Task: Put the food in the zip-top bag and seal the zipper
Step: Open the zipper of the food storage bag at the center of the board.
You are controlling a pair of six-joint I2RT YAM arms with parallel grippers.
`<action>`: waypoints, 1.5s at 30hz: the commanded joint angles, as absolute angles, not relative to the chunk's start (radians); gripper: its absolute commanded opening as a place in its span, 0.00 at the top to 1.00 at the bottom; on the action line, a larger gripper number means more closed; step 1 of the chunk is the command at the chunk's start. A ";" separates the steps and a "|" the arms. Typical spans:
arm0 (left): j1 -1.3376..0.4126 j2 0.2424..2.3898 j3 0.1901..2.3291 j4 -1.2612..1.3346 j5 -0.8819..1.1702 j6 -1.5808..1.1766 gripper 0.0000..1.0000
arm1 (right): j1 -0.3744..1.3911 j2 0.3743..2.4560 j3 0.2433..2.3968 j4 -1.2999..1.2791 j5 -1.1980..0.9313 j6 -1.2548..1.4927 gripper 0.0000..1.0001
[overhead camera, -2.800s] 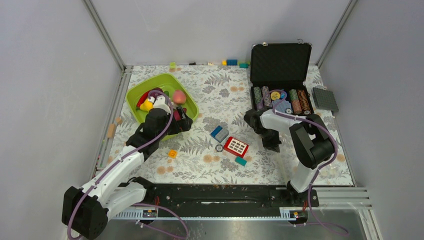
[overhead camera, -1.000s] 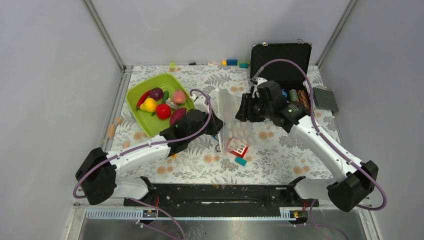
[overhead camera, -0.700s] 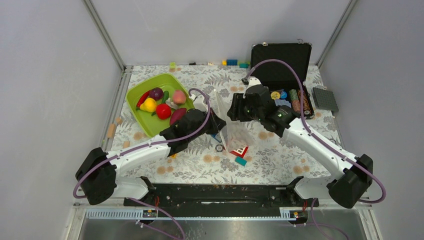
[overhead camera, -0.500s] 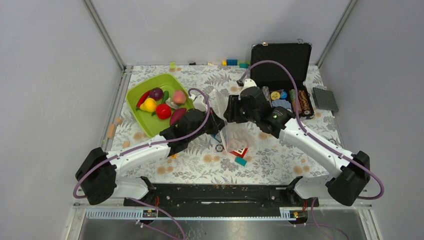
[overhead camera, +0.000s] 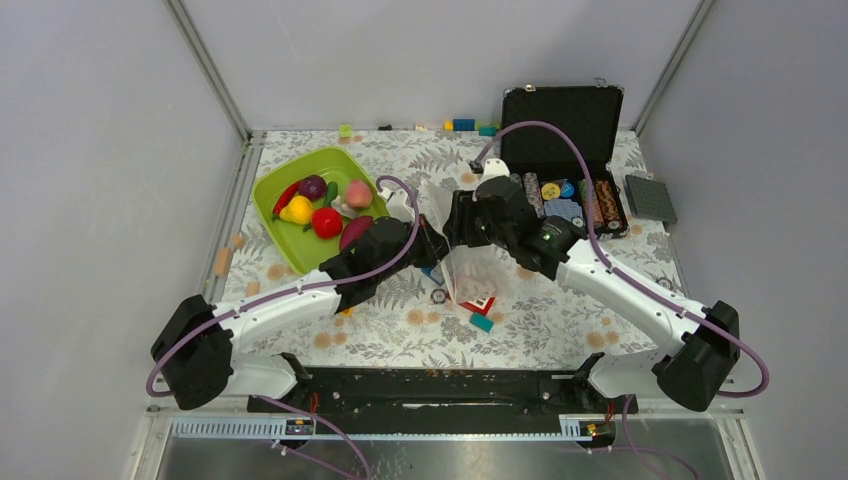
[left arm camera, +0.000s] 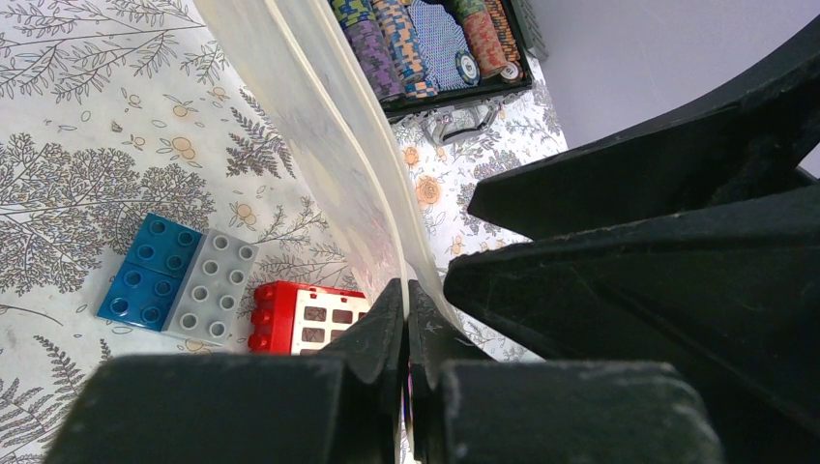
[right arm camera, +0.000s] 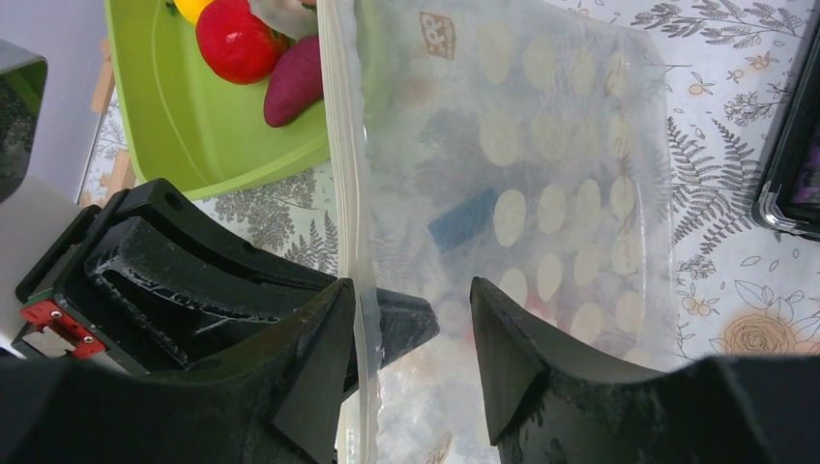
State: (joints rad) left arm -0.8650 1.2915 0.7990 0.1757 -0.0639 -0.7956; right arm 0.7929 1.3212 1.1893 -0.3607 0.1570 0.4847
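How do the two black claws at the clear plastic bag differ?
The left arm's black two-finger gripper is pinched shut on the edge of the clear, white-dotted zip-top bag; the right arm's black gripper has its jaws apart. The left holds the bag upright; the right only hovers beside its pale zipper strip, gripping nothing. The left reaches from the lime-green tub side, the right from the black chip case side. Both meet at the bag's mouth.

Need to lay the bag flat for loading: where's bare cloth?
Bare floral cloth lies between the lime-green plastic tub and open black chip case, and nearside right of the small teal block. Crowded centre: red building block and blue building block beneath the clear zip-top bag.
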 commanded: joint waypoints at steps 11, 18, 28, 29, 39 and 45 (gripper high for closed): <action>-0.869 1.263 0.803 0.260 -0.028 -0.753 1.00 | 0.825 1.307 1.223 -0.318 0.184 0.481 0.44; -0.870 1.245 0.787 0.282 -0.009 -0.748 1.00 | 0.831 1.355 1.239 -0.384 0.309 0.488 0.43; -0.870 1.216 0.782 0.263 -0.035 -0.750 1.00 | 0.835 1.443 1.227 -0.445 0.410 0.521 0.44; -0.871 1.213 0.784 0.256 -0.041 -0.750 1.00 | 0.836 1.455 1.232 -0.455 0.412 0.522 0.46; -0.869 1.151 0.821 0.041 -0.277 -0.752 1.00 | 0.835 1.461 1.254 -0.542 0.599 0.466 0.91; -0.810 1.137 0.837 -0.115 -0.389 -0.777 1.00 | 0.813 1.429 1.313 -0.619 0.742 0.248 1.00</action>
State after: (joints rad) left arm -0.8600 1.1637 0.7876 -0.0166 -0.2649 -0.7582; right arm 0.8253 1.4837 1.2366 -0.5503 0.5911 0.4171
